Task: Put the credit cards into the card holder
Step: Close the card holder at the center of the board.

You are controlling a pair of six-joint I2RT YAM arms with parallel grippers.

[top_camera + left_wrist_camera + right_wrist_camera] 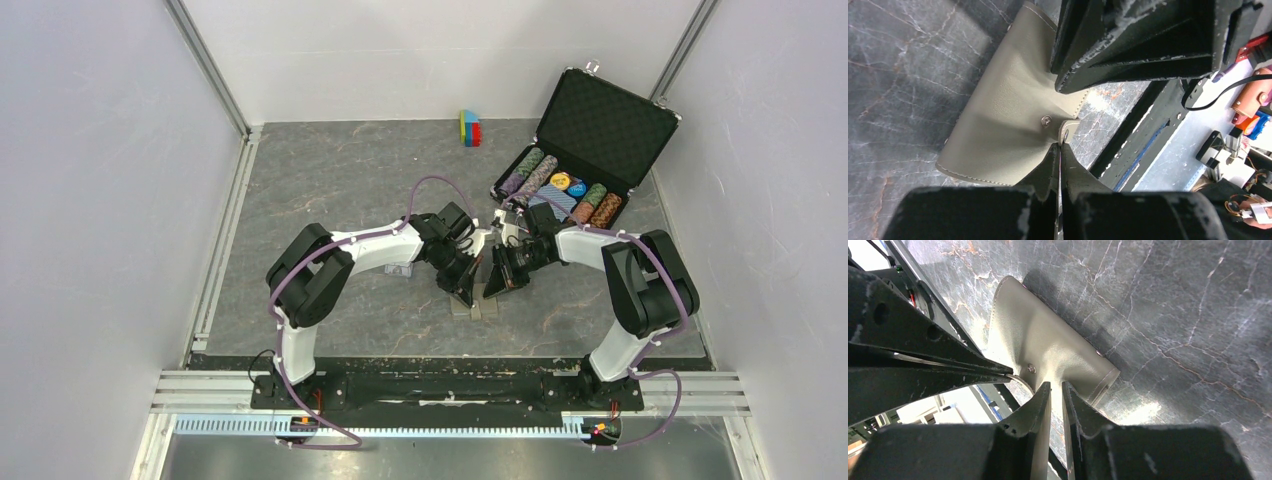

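My left end effector [1058,152] has its fingers pressed together. Only a thin pale edge [1058,200] shows in the seam between them, and I cannot tell what that edge belongs to. In the left wrist view these fingers rise from the bottom of the frame. Their tips touch the small snap tab [1068,131] of the card holder [998,115], just beside its metal stud [1046,120]. The card holder lies on the dark marbled counter [903,75] with its taupe outer face up. It fills the middle of that frame, with a stitched edge toward the lower left.

My right end effector [1057,387] shows a narrow slit between its fingers. In the right wrist view its tips sit at the holder's lower edge, close to the stud. I cannot tell whether they pinch the material or only rest against it.

From overhead, both my arms reach inward and meet at the centre of the frame, the end effectors tip to tip over the holder, which shows as a pale patch just below them. An open black briefcase [600,125] with rows of chips stands at the upper right. A small coloured block [469,128] sits at top centre near the back wall, well apart from the holder.
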